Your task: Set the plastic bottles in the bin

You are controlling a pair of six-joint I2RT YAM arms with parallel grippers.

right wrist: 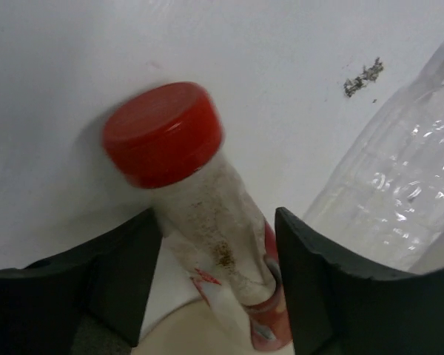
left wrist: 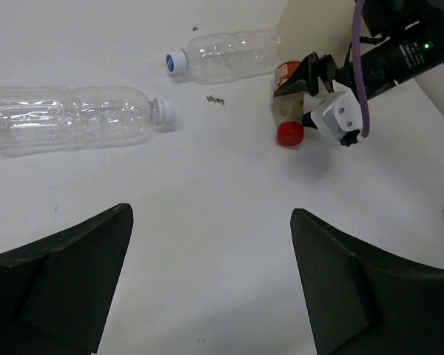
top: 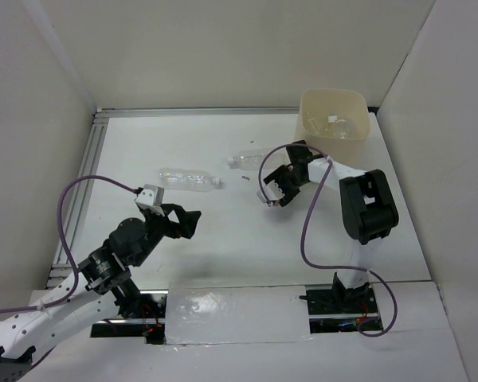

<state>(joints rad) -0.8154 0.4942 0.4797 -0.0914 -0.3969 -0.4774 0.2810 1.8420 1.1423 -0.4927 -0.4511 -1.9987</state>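
Note:
My right gripper [right wrist: 218, 237] is closing on a bottle with a red cap and red label [right wrist: 229, 229], tilted cap-down close to the table; this bottle also shows in the left wrist view [left wrist: 287, 111]. A clear bottle [top: 245, 158] lies just beyond it, also seen in the right wrist view [right wrist: 392, 200]. Another clear bottle [top: 190, 179] lies left of centre. My left gripper [top: 193, 221] is open and empty, short of that bottle [left wrist: 66, 117]. The cream bin [top: 358, 139] stands at the back right with clear bottles inside [top: 334, 125].
White walls close in the table on the left, back and right. A metal rail [top: 92, 159] runs along the left edge. A few dark crumbs [left wrist: 214, 99] lie on the table between the bottles. The right arm's purple cable [top: 307, 223] loops over the table.

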